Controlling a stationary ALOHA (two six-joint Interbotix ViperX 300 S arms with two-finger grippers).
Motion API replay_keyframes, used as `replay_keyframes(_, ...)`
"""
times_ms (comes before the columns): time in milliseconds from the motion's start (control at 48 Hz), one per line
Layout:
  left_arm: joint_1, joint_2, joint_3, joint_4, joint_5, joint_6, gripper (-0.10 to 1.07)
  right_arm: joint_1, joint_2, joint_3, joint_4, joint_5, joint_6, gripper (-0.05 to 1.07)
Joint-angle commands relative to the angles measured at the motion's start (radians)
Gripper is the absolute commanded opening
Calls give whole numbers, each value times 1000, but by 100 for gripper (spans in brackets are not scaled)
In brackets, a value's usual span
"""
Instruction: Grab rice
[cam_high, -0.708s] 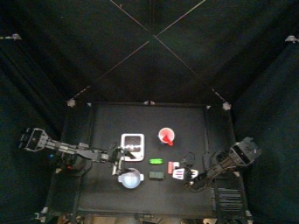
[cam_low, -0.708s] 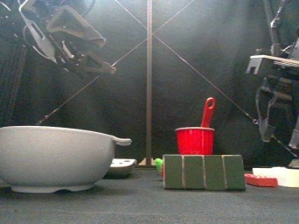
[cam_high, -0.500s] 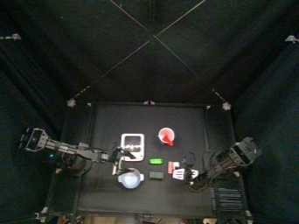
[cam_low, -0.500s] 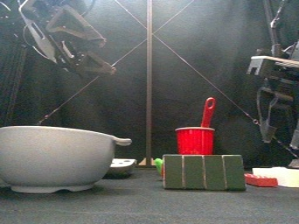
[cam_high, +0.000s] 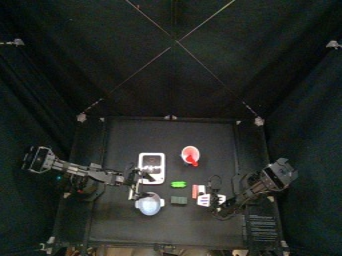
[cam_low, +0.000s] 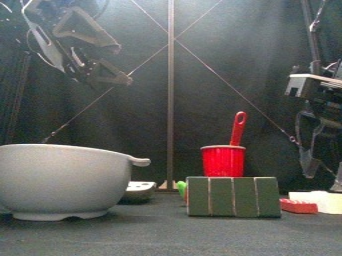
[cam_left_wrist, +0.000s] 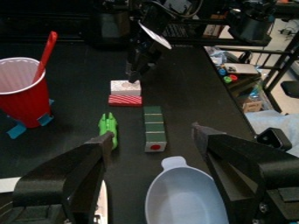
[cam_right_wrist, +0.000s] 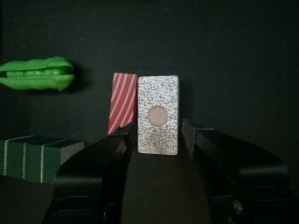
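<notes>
The rice (cam_right_wrist: 158, 114) is a white speckled packet with a red-striped block beside it, lying flat on the black table. It also shows as the rice (cam_high: 207, 198), the rice (cam_low: 313, 203) and the rice (cam_left_wrist: 125, 93). My right gripper (cam_right_wrist: 162, 140) hangs just above it, open, one jaw on each side of the packet and nothing held. The top view has the right gripper (cam_high: 221, 198) at the table's front right, and the front view has the right gripper (cam_low: 321, 150) over the packet. My left gripper (cam_left_wrist: 152, 138) is open and empty, raised at the left as the left gripper (cam_low: 94, 60).
A red cup (cam_low: 223, 160) with a red spoon stands mid-table. A white bowl (cam_low: 60, 180) sits at the front left. A dark green block (cam_low: 234, 196) lies at the front, a green pea pod (cam_right_wrist: 38, 74) next to the packet, and a white tray (cam_high: 151, 162) behind.
The right arm has sunk a little toward the rice packet. The left arm and the objects have not moved.
</notes>
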Motion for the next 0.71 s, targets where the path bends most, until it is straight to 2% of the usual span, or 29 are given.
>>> replay_keyframes(0,3,-5,-11,0,-3,0,103,-3,-8,-6,-6,0,-2,84)
replay_keyframes(250,3,-5,-11,0,-3,0,103,-12,0,-2,-5,-5,-2,85)
replay_keyframes(500,3,-5,-11,0,-2,0,103,-14,8,-2,-2,-6,-2,96)
replay_keyframes(688,3,-5,-11,-2,2,0,103,-14,20,0,-8,-26,-2,97)
